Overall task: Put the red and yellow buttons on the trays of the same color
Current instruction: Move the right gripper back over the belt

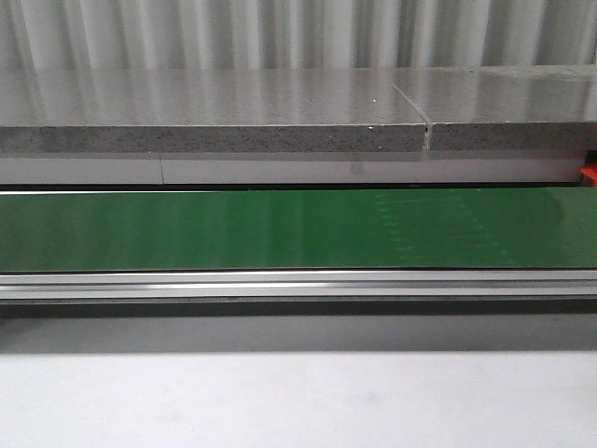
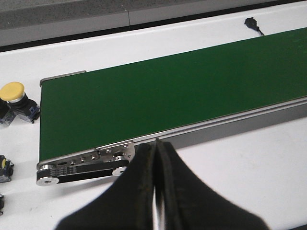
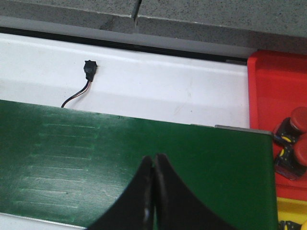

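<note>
A yellow button point(image 2: 12, 91) stands on the white tabletop point(image 2: 249, 163) just off the left end of the green belt point(image 2: 168, 96), with parts of more switch bodies point(image 2: 5, 168) at the picture's edge nearer the robot; none is on the belt. At the belt's right end, two red buttons point(image 3: 295, 143) already lie in the red tray point(image 3: 276, 91), and a strip of yellow tray point(image 3: 290, 211) shows just near of it. The left pincer point(image 2: 156, 191) hangs over the near belt rail with its tips pressed together, holding nothing; the right pincer point(image 3: 153, 191) hangs over the belt near the trays, likewise closed and empty. Judging from this, the next step is a pick of the yellow button: the left pincer should open wide, come down over the cap from above, and grip the narrower body under the cap so it does not slip or tip. A small black plug point(image 3: 88, 67) on thin wires lies on the far tabletop beyond the belt. No brand, label or writing can be read in any view.
</note>
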